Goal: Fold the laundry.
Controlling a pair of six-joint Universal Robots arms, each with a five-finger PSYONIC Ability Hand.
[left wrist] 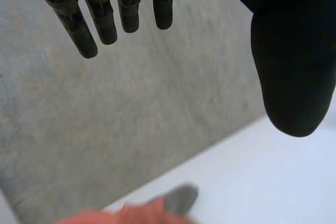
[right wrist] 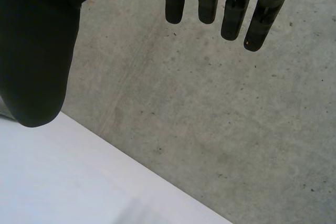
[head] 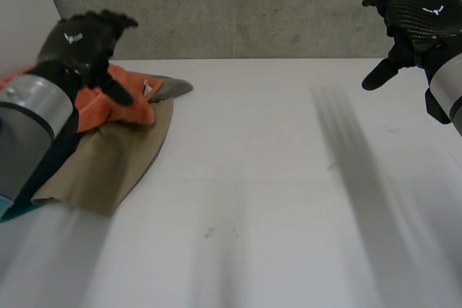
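A pile of laundry lies at the table's far left: an orange cloth [head: 115, 106] on top of a tan cloth [head: 119, 156], with a grey piece [head: 172, 88] poking out behind. My left hand [head: 79, 40] hovers above the pile, fingers [left wrist: 84, 24] straight and empty. In the left wrist view the orange cloth [left wrist: 131, 216] and the grey piece [left wrist: 178, 199] lie below the hand. My right hand [head: 415, 16] is raised at the far right, well away from the pile, fingers [right wrist: 210, 1] straight and holding nothing.
The white table [head: 274, 178] stretches wide between the pile and the right arm. A grey concrete wall [head: 238, 5] stands behind the table's far edge. A bit of teal cloth [head: 14, 212] peeks out under the left arm.
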